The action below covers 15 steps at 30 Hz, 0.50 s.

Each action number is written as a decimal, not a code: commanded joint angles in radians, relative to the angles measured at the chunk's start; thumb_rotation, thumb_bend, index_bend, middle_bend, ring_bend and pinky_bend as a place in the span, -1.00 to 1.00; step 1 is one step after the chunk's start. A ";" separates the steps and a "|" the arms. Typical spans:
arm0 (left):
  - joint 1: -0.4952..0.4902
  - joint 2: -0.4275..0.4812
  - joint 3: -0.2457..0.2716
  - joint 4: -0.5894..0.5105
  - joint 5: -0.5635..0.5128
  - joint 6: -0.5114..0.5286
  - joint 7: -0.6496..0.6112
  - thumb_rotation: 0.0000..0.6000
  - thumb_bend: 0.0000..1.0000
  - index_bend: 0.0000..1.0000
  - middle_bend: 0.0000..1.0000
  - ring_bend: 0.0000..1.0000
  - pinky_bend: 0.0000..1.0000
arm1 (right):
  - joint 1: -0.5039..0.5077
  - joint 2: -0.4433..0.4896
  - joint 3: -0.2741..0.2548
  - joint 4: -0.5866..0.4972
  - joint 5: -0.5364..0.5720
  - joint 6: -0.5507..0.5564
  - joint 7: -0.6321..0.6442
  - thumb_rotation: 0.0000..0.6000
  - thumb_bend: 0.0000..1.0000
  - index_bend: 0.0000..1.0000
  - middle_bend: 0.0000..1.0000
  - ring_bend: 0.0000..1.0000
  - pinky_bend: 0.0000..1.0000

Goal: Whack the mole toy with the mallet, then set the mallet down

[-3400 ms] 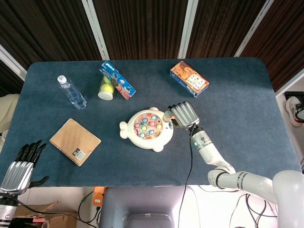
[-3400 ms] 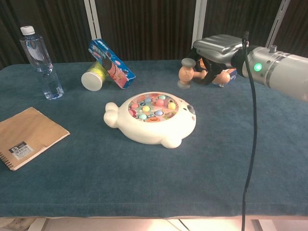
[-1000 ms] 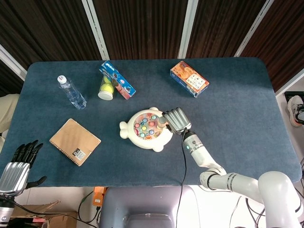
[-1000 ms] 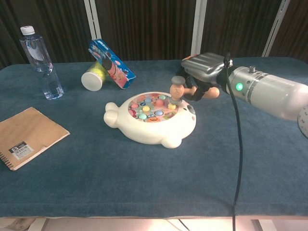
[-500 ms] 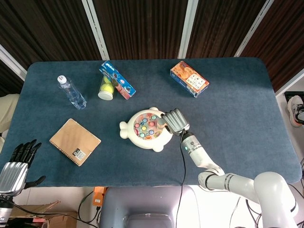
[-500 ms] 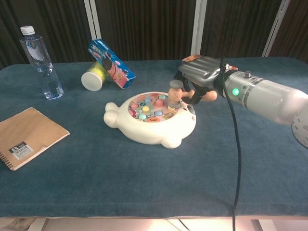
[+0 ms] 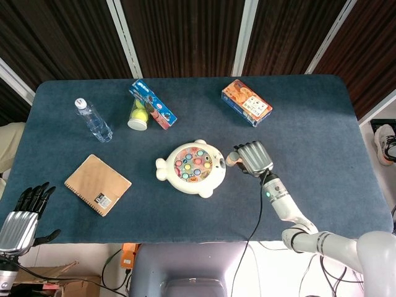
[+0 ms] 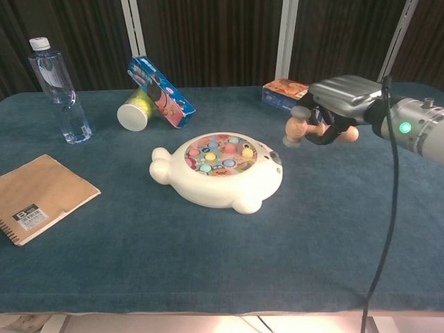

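I have pulled my right hand (image 8: 333, 118) back off the toy: half a second ago the small peach-coloured wooden mallet with the grey head (image 8: 297, 127) sat right over the coloured pegs, and now it hangs in the air just to the right of the white, seal-shaped plastic whack-a-mole toy (image 8: 218, 170), clear of its rim. From overhead the same hand (image 7: 252, 158) shows beside the toy (image 7: 190, 167) rather than over it, with the mallet head (image 7: 231, 159) poking out toward the toy. The fingers are wrapped tight around the handle, the head points down and to the left, and the butt of the handle sticks out on the far side of the fist. My left hand (image 7: 21, 219) waits low at the near-left corner, off the dark blue cloth-covered table (image 8: 208, 257), holding nothing, fingers loosely apart. The toy itself sits mid-table where it was, unmoved by the strike as far as I can tell. I read this as the whack being done and the retreat under way, so what remains is putting the mallet down. The bare cloth to the right of the toy, under my hand, looks like the natural spot; I would lower before letting go, since a round handle may roll.
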State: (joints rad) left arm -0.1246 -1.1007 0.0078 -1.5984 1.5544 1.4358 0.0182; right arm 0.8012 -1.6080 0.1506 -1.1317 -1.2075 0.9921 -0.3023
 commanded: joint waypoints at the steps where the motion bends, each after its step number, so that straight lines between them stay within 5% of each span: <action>1: 0.000 -0.002 0.000 -0.002 -0.001 0.000 0.007 1.00 -0.84 -0.91 -1.00 -1.00 -0.90 | -0.052 -0.024 -0.041 0.130 -0.054 0.018 0.126 1.00 0.06 0.92 0.52 0.22 0.25; 15: -0.009 -0.008 -0.005 -0.006 -0.020 -0.022 0.027 1.00 -0.84 -0.91 -1.00 -1.00 -0.90 | -0.096 -0.208 -0.104 0.568 -0.182 -0.001 0.454 1.00 0.06 0.90 0.52 0.19 0.23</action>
State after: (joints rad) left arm -0.1334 -1.1087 0.0026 -1.6044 1.5346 1.4142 0.0453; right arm 0.7130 -1.7816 0.0586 -0.6080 -1.3636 0.9916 0.1116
